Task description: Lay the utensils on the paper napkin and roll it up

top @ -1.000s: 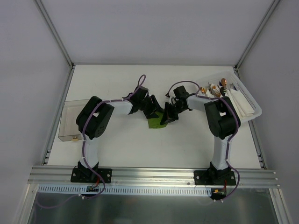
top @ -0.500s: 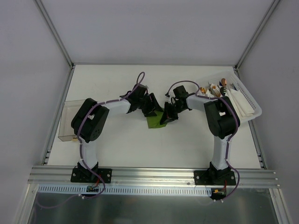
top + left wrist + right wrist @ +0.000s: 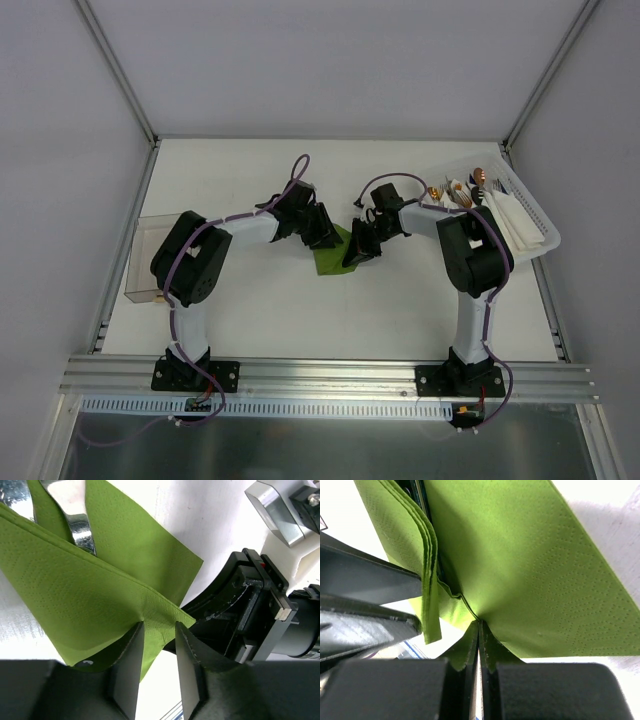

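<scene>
The olive-green paper napkin (image 3: 333, 260) lies mid-table between both grippers, partly folded over. In the left wrist view the napkin (image 3: 90, 595) covers silvery utensils (image 3: 75, 515) whose handles show at the top. My left gripper (image 3: 159, 630) is open; a napkin corner pokes between its fingertips and touches the left finger (image 3: 127, 665). From above, the left gripper (image 3: 325, 232) sits at the napkin's left edge. My right gripper (image 3: 479, 627) is shut on a napkin fold (image 3: 520, 570). From above, the right gripper (image 3: 358, 250) is on the napkin's right side.
A white basket (image 3: 535, 225) at the right edge holds white folded napkins and copper-tipped cutlery (image 3: 478, 180). A clear plastic box (image 3: 145, 262) stands at the left edge. The right gripper's black body (image 3: 250, 610) is close to my left fingers.
The left arm's elbow has swung left and its gripper has shifted slightly back and left. A bit more green shows between the grippers. The right arm has held still.
</scene>
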Available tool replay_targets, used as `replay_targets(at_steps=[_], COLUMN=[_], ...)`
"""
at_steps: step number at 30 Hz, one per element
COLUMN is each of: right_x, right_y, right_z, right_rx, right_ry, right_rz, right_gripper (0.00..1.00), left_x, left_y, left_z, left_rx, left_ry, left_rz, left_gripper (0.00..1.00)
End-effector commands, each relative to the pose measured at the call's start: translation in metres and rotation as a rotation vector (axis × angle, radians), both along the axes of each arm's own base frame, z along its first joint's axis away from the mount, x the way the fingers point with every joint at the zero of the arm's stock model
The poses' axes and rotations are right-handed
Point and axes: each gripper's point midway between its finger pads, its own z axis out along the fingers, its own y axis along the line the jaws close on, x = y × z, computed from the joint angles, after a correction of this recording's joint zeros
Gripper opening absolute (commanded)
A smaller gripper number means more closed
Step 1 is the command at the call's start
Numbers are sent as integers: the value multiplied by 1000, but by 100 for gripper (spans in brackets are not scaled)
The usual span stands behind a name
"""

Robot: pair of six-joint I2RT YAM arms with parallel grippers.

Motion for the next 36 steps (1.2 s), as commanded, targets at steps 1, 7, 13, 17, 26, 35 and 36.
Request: replay_targets(at_steps=[1, 7, 13, 17, 26, 35, 36], right_x=[8, 6, 4, 3, 18, 25, 26], right_y=[-3, 1, 4, 9, 30, 31, 29], right_z=[-6, 3, 11, 30, 60, 33, 30], right_rx=[-34, -3, 29, 65, 140, 96, 86], right_ry=[-44, -48, -65, -110, -191, -144, -147], right_rz=[-1, 9, 20, 47, 29, -5, -8], right_gripper=[0, 0, 0, 0, 0, 0, 0], left_x=[9, 17, 18, 16, 17, 12, 11], left_y=[-5, -15, -15, -13, -14, -5, -4], left_z=[7, -5, -26, -40, -48, -53, -53], left_rx=[8, 4, 18, 35, 37, 56, 55], left_ry=[-36, -16, 35, 70, 93, 122, 125], left_rz=[-7, -23, -9, 6, 13, 23, 23], left_gripper=[31, 25, 23, 20, 19, 19, 19])
